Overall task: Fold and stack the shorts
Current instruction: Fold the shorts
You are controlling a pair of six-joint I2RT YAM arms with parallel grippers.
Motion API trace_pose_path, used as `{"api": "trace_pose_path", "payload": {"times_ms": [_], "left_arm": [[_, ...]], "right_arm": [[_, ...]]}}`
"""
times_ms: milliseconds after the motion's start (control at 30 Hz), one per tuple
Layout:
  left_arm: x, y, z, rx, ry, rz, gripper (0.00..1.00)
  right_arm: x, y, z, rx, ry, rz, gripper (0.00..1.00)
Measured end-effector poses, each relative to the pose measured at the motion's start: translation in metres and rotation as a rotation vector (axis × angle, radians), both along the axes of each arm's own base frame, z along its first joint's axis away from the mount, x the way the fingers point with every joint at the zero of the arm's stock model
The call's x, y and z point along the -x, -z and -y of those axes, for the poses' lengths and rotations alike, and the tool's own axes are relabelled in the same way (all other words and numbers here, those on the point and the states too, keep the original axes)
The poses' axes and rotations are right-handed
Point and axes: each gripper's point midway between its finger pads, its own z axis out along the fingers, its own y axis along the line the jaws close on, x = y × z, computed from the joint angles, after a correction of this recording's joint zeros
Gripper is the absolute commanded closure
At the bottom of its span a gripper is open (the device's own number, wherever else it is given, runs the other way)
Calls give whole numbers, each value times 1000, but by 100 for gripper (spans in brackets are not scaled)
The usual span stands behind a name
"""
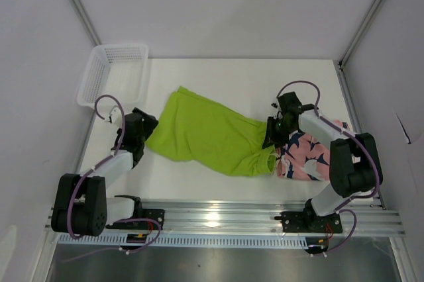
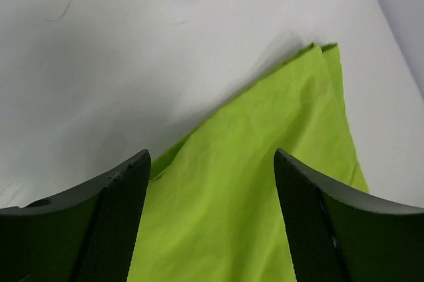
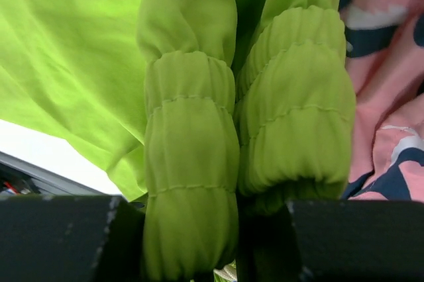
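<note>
Over white table (image 1: 218, 77), right arm (image 1: 318, 126) bends inward, pinching green shorts (image 1: 205, 133).

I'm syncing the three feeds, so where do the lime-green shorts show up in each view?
Top external: green shorts spread across the middle of the white table.
Left wrist: lower centre and right, under the open left gripper.
Right wrist: filling left and centre, leg cuffs clamped in the right gripper.
Shared landmark: that white table, bare beside the cloth.
</note>
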Motion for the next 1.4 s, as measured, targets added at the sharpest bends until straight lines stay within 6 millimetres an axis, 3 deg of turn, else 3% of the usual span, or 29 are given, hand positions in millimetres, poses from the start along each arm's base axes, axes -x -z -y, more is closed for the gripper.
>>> {"api": "trace_pose_path", "payload": {"times_ms": [233,467,667,867,1000,1167,1400], "left_arm": [[4,-2,11,-52,123,-83,19],[5,-6,29,-95,236,-98,21],[12,-19,97,-138,432,-72,22],[4,-32,156,-126,535,-8,34],[-6,-18,190,-95,585,-17,38],[-39,0,224,-65,622,-67,40],[-31,36,234,16,613,-93,39]], "right_arm": [[-33,-15,-10,117,-80,59,100],[-68,-6,7,265,-72,12,100],[-76,-20,6,251,-76,15,100],[-72,-24,-6,174,-93,-2,100],[-71,-29,-16,117,-106,-2,100],[-69,-38,-21,78,-114,9,100],[-72,-55,-29,-8,-110,52,100]]}}
